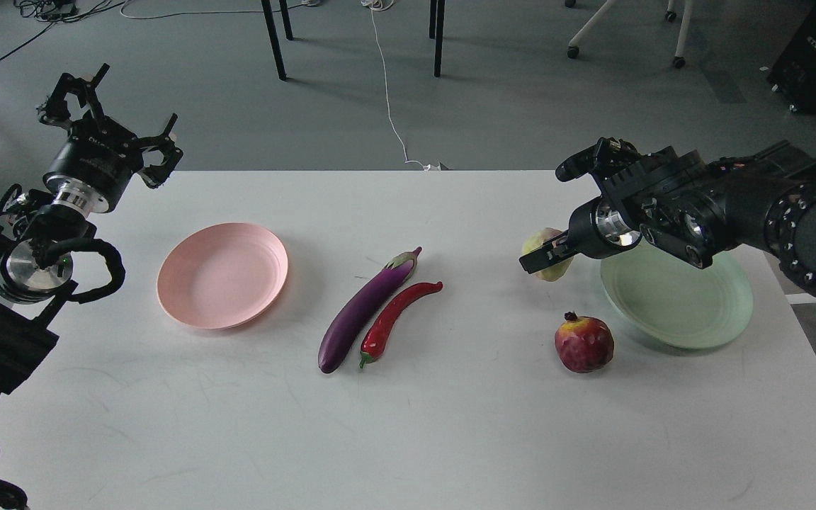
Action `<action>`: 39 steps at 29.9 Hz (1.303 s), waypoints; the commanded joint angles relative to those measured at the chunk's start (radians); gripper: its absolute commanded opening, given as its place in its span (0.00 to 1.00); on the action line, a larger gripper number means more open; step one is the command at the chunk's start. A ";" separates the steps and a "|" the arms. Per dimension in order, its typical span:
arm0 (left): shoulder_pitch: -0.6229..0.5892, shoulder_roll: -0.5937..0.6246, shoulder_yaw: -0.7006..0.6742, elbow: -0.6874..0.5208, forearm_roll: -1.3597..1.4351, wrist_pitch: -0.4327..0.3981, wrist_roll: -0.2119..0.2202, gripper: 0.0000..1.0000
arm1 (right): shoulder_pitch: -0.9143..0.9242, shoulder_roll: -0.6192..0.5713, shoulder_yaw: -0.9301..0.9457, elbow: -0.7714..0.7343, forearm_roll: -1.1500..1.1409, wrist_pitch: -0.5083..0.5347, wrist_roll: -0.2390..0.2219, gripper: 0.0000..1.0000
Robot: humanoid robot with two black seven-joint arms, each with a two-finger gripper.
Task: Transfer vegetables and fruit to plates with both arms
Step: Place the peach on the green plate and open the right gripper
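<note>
A purple eggplant (365,308) and a red chili pepper (399,312) lie side by side at the middle of the white table (450,425). A dark red pomegranate (584,344) sits to the right, just left of the mint green plate (677,304). My right gripper (546,256) is shut on the pale green fruit (537,243) and holds it just left of the green plate's rim. The pink plate (222,275) lies empty at the left. My left gripper (107,113) is open and empty, raised over the table's far left corner.
Beyond the table's far edge is grey floor with chair legs (275,39), a white cable (387,92) and a wheeled chair base (620,28). The table's right edge runs close past the green plate.
</note>
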 commanded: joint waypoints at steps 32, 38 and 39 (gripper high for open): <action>0.000 0.003 0.002 0.000 0.003 -0.008 0.000 0.98 | -0.119 -0.353 0.000 0.022 -0.179 -0.128 -0.002 0.96; 0.000 0.001 0.003 0.000 0.003 -0.008 0.000 0.98 | 0.016 -0.350 0.160 0.156 -0.177 -0.122 -0.012 0.96; 0.000 0.000 0.003 0.000 0.003 -0.008 0.000 0.98 | 0.050 -0.345 0.166 0.188 -0.177 -0.119 -0.014 0.96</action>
